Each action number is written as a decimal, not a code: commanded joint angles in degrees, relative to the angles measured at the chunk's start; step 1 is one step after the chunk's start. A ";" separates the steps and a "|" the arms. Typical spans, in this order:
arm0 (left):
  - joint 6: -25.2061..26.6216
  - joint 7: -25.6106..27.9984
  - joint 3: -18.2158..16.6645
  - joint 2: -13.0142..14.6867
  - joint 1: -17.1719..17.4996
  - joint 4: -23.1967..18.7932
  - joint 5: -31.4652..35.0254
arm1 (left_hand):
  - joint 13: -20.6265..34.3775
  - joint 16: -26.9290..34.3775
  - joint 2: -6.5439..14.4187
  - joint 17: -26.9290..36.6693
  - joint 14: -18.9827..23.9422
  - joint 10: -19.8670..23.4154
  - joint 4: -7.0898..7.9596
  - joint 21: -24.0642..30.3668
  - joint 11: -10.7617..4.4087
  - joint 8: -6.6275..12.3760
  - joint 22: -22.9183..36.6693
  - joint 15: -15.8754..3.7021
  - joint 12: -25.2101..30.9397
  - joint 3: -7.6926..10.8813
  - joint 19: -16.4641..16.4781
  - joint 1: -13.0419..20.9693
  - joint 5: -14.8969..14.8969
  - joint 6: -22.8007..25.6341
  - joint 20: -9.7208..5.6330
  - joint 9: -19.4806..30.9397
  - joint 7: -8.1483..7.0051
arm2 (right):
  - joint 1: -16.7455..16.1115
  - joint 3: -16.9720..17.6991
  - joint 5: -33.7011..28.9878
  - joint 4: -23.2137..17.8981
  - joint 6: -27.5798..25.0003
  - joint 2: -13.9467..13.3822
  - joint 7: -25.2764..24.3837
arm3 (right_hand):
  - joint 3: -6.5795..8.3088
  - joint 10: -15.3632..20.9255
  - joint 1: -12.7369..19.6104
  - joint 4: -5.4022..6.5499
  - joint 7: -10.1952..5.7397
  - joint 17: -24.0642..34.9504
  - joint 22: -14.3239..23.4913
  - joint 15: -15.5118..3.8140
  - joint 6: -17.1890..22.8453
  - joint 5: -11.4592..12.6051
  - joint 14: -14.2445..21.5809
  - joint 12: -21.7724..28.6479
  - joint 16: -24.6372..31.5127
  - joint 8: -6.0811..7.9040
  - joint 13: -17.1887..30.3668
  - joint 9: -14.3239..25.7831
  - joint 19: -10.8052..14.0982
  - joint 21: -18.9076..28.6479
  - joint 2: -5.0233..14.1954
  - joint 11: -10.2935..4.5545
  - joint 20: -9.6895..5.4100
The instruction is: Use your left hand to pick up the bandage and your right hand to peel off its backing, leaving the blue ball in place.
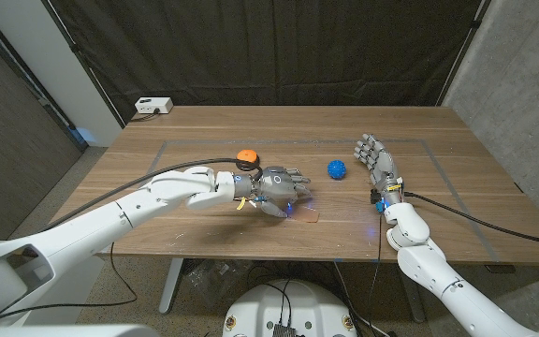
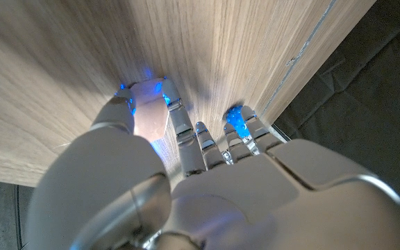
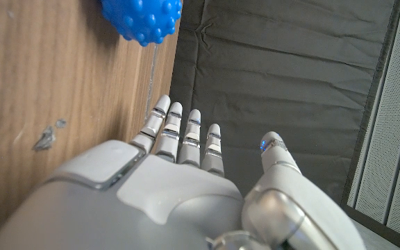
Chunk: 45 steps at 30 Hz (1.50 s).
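Note:
The bandage, a small pale pink strip, lies on the wooden table near its front middle. My left hand reaches down onto it. In the left wrist view my thumb and a finger are on either side of the bandage, low against the wood. The knobbly blue ball sits just beyond and to the right of that hand; a blue patch shows past the fingertips. Right of the ball my right hand stands with its fingers spread, holding nothing. The ball lies to the left of it.
An orange object sits just behind my left wrist. A white box stands at the table's far left corner. A faint taped line marks a rectangle on the wood. Dark curtains hang behind the table.

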 commanded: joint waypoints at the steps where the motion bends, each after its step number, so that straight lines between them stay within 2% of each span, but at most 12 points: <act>1: -1.62 -1.66 1.21 -1.20 -1.50 2.86 -4.03 | 0.32 0.42 1.01 0.35 0.51 0.60 0.44 0.44 -0.05 0.17 0.09 -1.33 0.23 0.15 0.25 -0.10 0.18 -0.64 0.24 0.15 0.15 | -0.34 0.26 -0.45 -0.52 0.28 -0.11 -0.79 | 0.27 0.60 -0.46 0.05 0.05 0.17 0.18 -0.12 0.36 0.26 0.67 -0.08 0.12 -0.13 0.27 0.20 0.17 -0.17 -0.13 -0.26 0.14; 6: -1.91 -4.27 1.58 -1.60 -1.97 3.07 -5.21 | 0.32 0.40 2.10 0.42 0.63 0.87 0.69 0.52 -0.25 0.87 0.12 -1.50 0.16 0.47 0.28 0.33 0.06 1.11 0.19 -0.09 0.25 | -0.50 0.34 -0.60 -0.81 0.15 -0.23 -1.09 | 0.23 0.77 -0.61 0.14 0.00 0.19 0.18 -0.06 0.33 0.24 0.71 -0.04 0.12 -0.15 0.27 0.20 0.22 -0.25 -0.13 0.00 0.14; 10: -1.62 -5.75 1.81 -1.86 -2.04 3.24 -5.50 | 0.30 0.29 5.59 0.41 0.81 1.75 0.54 0.66 -0.73 0.92 0.17 -1.75 0.17 2.45 0.18 2.89 -0.28 2.75 0.26 -1.23 2.11 | -0.63 0.39 -0.60 -0.88 0.22 -0.19 -1.21 | 0.21 0.73 -0.72 0.19 -0.02 0.20 0.19 -0.04 0.34 0.23 0.71 -0.07 0.11 -0.15 0.27 0.20 0.23 -0.32 -0.14 -0.10 0.18; 15: -0.74 -4.15 1.80 -1.80 -1.53 3.44 -4.57 | 0.22 0.17 8.18 0.00 1.83 3.94 -0.28 1.23 -1.12 1.89 0.22 -2.29 0.50 4.55 0.83 6.00 -1.95 8.20 0.14 -2.68 2.81 | -0.72 0.44 -0.71 -1.03 0.22 -0.27 -1.33 | 0.16 0.81 -0.87 0.27 -0.03 0.22 0.19 -0.06 0.40 0.20 0.74 -0.05 0.12 -0.14 0.27 0.20 0.26 -0.38 -0.16 -0.03 0.19; 18: -0.28 -2.16 1.79 -1.67 -1.11 3.60 -3.89 | 0.17 0.15 8.51 -0.29 2.79 5.72 -0.77 1.80 -1.56 2.63 0.22 -2.75 0.78 5.21 1.74 7.51 -3.39 11.74 -0.23 -3.23 2.66 | -0.73 0.48 -0.71 -1.24 0.12 -0.38 -1.32 | 0.12 0.76 -0.99 0.32 -0.06 0.23 0.20 0.00 0.37 0.18 0.82 -0.09 0.14 -0.16 0.27 0.20 0.28 -0.43 -0.18 -0.20 0.20; 21: 0.21 -0.43 1.79 -1.45 -0.73 3.53 -3.16 | 0.15 0.35 8.90 -0.32 4.03 6.95 -0.84 2.42 -1.74 3.38 0.22 -3.41 0.80 5.73 2.72 8.55 -4.61 14.93 -0.48 -3.55 1.76 | -0.73 0.48 -0.83 -1.40 -0.06 -0.51 -1.41 | 0.09 0.81 -1.08 0.35 -0.06 0.24 0.20 -0.02 0.36 0.16 0.84 -0.08 0.14 -0.16 0.27 0.20 0.32 -0.47 -0.21 -0.16 0.18; 28: 1.39 2.62 1.52 -1.11 0.18 3.72 -2.93 | 0.14 0.49 9.36 -0.25 4.74 7.60 -0.70 2.89 -1.87 3.22 0.22 -3.90 0.76 6.09 3.52 9.04 -5.22 15.08 -0.94 -3.66 2.02 | -0.80 0.55 -0.66 -1.46 -0.02 -0.54 -1.28 | 0.06 0.81 -1.22 0.40 -0.04 0.23 0.20 -0.07 0.34 0.14 0.78 -0.10 0.08 -0.18 0.27 0.20 0.36 -0.58 -0.25 -0.12 0.19; 31: 3.24 7.57 0.99 -0.83 1.61 3.81 -1.83 | 0.15 0.60 9.79 -0.23 5.37 8.37 -0.71 3.44 -1.80 3.33 0.23 -4.40 0.85 6.46 4.59 9.58 -5.56 14.91 -1.58 -3.21 2.25 | -0.89 0.59 -0.57 -1.59 -0.02 -0.60 -1.21 | 0.07 0.81 -1.26 0.40 -0.04 0.22 0.20 -0.04 0.34 0.14 0.80 -0.11 0.07 -0.18 0.27 0.20 0.38 -0.63 -0.26 -0.05 0.22; 36: 6.61 16.41 -0.55 -1.07 4.30 4.38 -2.98 | 0.29 0.80 10.69 -0.17 6.89 10.89 -0.67 4.16 -2.55 4.03 0.20 -5.99 1.29 7.31 5.48 10.79 -6.07 14.08 -2.82 -1.62 4.33 | -1.05 0.65 -0.28 -1.76 -0.10 -0.61 -1.10 | 0.08 0.86 -1.30 0.39 -0.03 0.21 0.20 0.02 0.32 0.14 0.81 -0.11 0.05 -0.19 0.27 0.20 0.39 -0.70 -0.28 -0.10 0.22; 38: 7.61 18.32 -1.07 -1.25 4.97 4.27 -3.83 | 0.34 0.78 11.27 -0.08 6.97 10.85 -0.46 4.31 -2.63 4.18 0.20 -6.19 1.19 7.57 5.63 10.92 -6.09 13.66 -3.07 -1.20 4.50 | -1.14 0.66 -0.19 -1.92 -0.34 -0.67 -1.16 | 0.08 0.90 -1.33 0.39 -0.03 0.20 0.21 -0.01 0.32 0.13 0.83 -0.10 0.05 -0.20 0.27 0.20 0.43 -0.73 -0.30 -0.06 0.22; 42: 9.08 18.92 -1.84 -1.17 5.86 3.17 -5.37 | 0.58 0.58 12.19 0.11 7.05 11.13 0.03 4.68 -2.70 4.68 0.21 -6.22 1.20 7.96 5.87 10.94 -6.13 12.14 -3.39 0.09 5.26 | -1.23 0.67 -0.08 -2.05 -0.43 -0.72 -1.09 | 0.09 0.92 -1.39 0.41 0.02 0.20 0.21 -0.01 0.33 0.13 0.81 -0.11 0.02 -0.20 0.27 0.20 0.45 -0.79 -0.30 -0.05 0.21; 45: 9.10 18.70 -2.08 -0.92 6.01 2.48 -6.16 | 0.77 0.47 12.54 0.22 7.18 11.29 0.33 4.89 -2.71 5.18 0.22 -6.27 1.24 8.08 5.90 10.79 -6.12 11.21 -3.49 1.03 5.20 | -1.30 0.71 0.13 -2.19 -0.49 -0.75 -0.96 | 0.08 0.90 -1.43 0.42 0.00 0.20 0.21 -0.01 0.28 0.12 0.73 -0.13 -0.02 -0.22 0.27 0.20 0.46 -0.84 -0.30 -0.04 0.15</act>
